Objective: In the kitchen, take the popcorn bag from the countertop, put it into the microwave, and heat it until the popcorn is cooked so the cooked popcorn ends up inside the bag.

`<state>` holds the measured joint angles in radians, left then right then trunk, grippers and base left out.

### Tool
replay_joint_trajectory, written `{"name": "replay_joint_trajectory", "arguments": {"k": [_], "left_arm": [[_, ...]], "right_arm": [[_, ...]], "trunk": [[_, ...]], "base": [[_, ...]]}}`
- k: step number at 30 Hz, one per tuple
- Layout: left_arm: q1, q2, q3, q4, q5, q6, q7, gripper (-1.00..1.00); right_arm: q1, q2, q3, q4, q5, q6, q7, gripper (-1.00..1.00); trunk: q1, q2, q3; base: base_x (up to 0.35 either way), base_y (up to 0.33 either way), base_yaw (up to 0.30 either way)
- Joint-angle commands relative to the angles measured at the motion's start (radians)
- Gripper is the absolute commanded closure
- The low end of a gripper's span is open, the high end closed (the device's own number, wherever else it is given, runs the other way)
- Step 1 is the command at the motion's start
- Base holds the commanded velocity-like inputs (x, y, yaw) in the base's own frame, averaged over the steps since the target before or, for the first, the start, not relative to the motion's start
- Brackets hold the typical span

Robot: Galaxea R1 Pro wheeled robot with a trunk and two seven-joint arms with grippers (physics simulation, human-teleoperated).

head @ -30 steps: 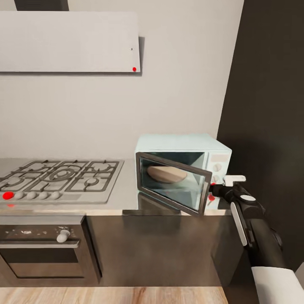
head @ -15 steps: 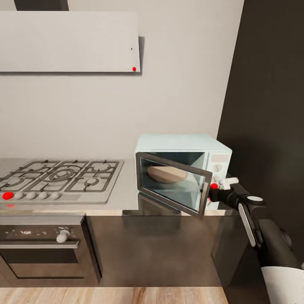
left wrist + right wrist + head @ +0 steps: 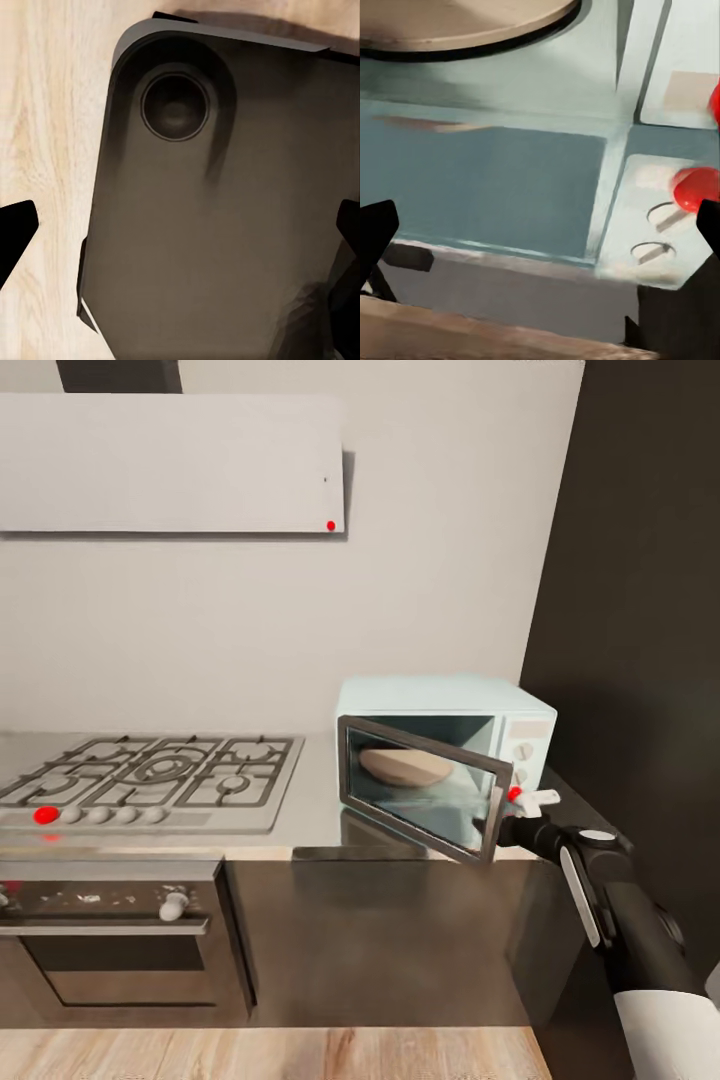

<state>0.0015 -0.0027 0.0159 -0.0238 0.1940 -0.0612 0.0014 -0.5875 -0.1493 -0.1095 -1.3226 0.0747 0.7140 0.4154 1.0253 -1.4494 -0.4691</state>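
Right arm (image 3: 610, 900) drawn slightly back, fingers (image 3: 530, 800) parted, empty, beside half-open microwave (image 3: 450, 745) door (image 3: 425, 800).

Right arm (image 3: 620, 920) stretched forward and up from the lower right, black forearm, white sleeve at the elbow. Right gripper (image 3: 522, 808) level at wrist's end, dark fingertips (image 3: 376, 232) spread wide apart, holding nothing.

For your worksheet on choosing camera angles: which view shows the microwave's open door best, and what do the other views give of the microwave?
The head view: the microwave shows whole, its door swung partly open beside the right gripper. The right wrist view shows a close-up of its pale blue interior floor and turntable edge. The left wrist view faces a dark robot part over wooden floor.
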Motion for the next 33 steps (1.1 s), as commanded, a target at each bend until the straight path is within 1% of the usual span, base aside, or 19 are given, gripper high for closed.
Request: {"name": "replay_joint_trajectory", "arguments": {"k": [1, 6, 10, 12, 14, 16, 20, 24, 25, 27, 33], "left_arm": [[0.000, 0.000, 0.001, -0.001, 0.005, -0.002, 0.000, -1.00], [0.000, 0.000, 0.001, -0.001, 0.005, -0.002, 0.000, -1.00], [0.000, 0.000, 0.001, -0.001, 0.005, -0.001, 0.000, -1.00], [0.000, 0.000, 0.001, -0.001, 0.005, -0.002, 0.000, -1.00], [0.000, 0.000, 0.001, -0.001, 0.005, -0.002, 0.000, -1.00], [0.000, 0.000, 0.001, -0.001, 0.005, -0.002, 0.000, -1.00], [0.000, 0.000, 0.001, -0.001, 0.005, -0.002, 0.000, -1.00], [0.000, 0.000, 0.001, -0.001, 0.005, -0.002, 0.000, -1.00], [0.000, 0.000, 0.000, -0.001, 0.005, -0.002, 0.000, -1.00], [0.000, 0.000, 0.000, -0.001, 0.005, -0.002, 0.000, -1.00], [0.000, 0.001, -0.001, -0.001, 0.005, -0.002, 0.000, -1.00]], "right_arm": [[-0.001, 0.000, -0.001, -0.001, 0.002, 0.005, 0.008, -1.00], [0.000, 0.000, -0.002, -0.001, 0.000, 0.005, 0.009, -1.00], [-0.001, -0.011, -0.004, -0.001, -0.006, 0.005, 0.023, -1.00], [0.000, -0.015, -0.004, -0.001, -0.007, 0.006, 0.059, -1.00], [0.000, -0.016, -0.005, -0.001, -0.003, 0.006, 0.113, -1.00], [-0.001, -0.027, -0.005, -0.001, -0.002, 0.006, 0.163, -1.00], [-0.001, -0.035, -0.006, -0.001, -0.001, 0.007, 0.207, -1.00], [-0.001, -0.035, -0.006, -0.001, -0.002, 0.007, 0.216, -1.00], [-0.001, -0.034, -0.005, -0.001, -0.002, 0.026, 0.215, -1.00], [-0.001, -0.032, -0.004, -0.002, -0.003, 0.034, 0.215, -1.00], [-0.001, -0.032, -0.005, -0.001, -0.001, 0.037, 0.215, -1.00]], "trunk": [[0.000, -0.001, -0.001], [0.000, -0.001, -0.001], [0.000, -0.001, -0.001], [0.000, -0.001, -0.001], [0.000, -0.001, -0.001], [0.000, -0.001, -0.001], [0.000, -0.001, -0.001], [0.000, -0.001, -0.001], [0.000, -0.001, -0.001], [0.000, -0.001, -0.001], [0.000, -0.001, -0.001]], "base": [[-0.166, 0.216, 0.000], [-0.166, 0.217, 0.000], [-0.166, 0.216, 0.000], [-0.166, 0.204, 0.000], [-0.166, 0.195, 0.000], [-0.166, 0.190, 0.000], [-0.166, 0.187, 0.000], [-0.166, 0.186, 0.000], [-0.166, 0.211, 0.000], [-0.164, 0.223, 0.000], [-0.159, 0.230, 0.000]]}}
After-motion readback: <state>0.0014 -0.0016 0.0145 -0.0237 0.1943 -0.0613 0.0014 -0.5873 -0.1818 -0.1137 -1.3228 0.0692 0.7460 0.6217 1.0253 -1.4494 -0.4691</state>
